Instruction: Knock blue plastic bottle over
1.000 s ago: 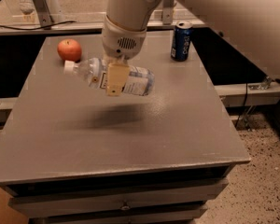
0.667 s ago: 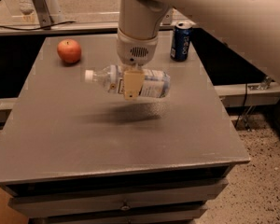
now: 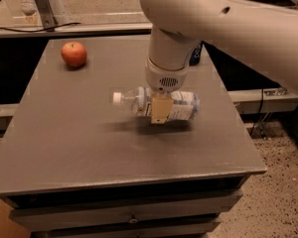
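Note:
The blue plastic bottle (image 3: 181, 104) is clear with a white cap (image 3: 117, 97) and a white-and-blue label. It lies horizontal, cap pointing left, over the middle of the grey table (image 3: 79, 148). My gripper (image 3: 160, 109) comes down from above and is shut across the bottle's middle; one tan finger (image 3: 161, 111) shows in front of it. The bottle's shadow sits close beneath it, so it is at or just above the tabletop.
A red apple (image 3: 73, 53) sits at the table's back left. A dark blue can (image 3: 196, 55) stands at the back right, mostly hidden behind my arm. A rail with cables runs behind the table, and speckled floor lies to the right.
My gripper has carried the horizontal bottle rightward and toward the front of the table, and lower, so its shadow is now close under it.

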You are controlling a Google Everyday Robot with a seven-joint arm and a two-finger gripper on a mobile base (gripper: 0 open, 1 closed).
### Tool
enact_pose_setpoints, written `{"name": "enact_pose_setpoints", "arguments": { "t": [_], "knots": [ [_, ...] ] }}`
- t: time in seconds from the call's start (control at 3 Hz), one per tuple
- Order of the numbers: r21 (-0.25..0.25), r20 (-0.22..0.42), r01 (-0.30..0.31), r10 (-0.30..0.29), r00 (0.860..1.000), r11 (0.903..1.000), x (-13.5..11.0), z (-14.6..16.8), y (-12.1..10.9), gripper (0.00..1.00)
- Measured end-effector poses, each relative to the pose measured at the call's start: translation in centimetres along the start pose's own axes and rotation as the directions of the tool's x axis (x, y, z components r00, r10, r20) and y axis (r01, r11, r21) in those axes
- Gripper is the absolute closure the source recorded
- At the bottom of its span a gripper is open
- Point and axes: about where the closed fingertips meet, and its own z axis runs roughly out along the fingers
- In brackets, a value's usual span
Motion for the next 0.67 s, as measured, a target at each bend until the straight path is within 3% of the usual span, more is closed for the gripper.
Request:
{"name": "enact_pose_setpoints", "arguments": {
  "t": [0.33,0.67],
  "knots": [
    [0.026,0.046,0.004,-0.005,0.999,0.9996,0.7,1.25,0.4,1.0],
    [0.032,0.09,0.026,-0.029,0.996,0.9991,0.05,1.59,0.43,0.86]
  ]
}}
